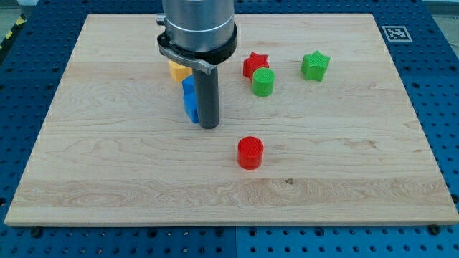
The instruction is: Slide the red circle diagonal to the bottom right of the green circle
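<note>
The red circle [250, 153] stands on the wooden board, below the middle. The green circle [263, 82] stands higher up, touching a red star [254, 64] at its upper left. My tip [208, 126] rests on the board to the upper left of the red circle, apart from it, and well to the lower left of the green circle. It stands right beside a blue block [190, 99] on its left.
A green star [315, 65] lies to the right of the green circle. A yellow block [178, 70] sits above the blue block, partly hidden by the arm. The wooden board [358, 179] is edged by a blue pegboard.
</note>
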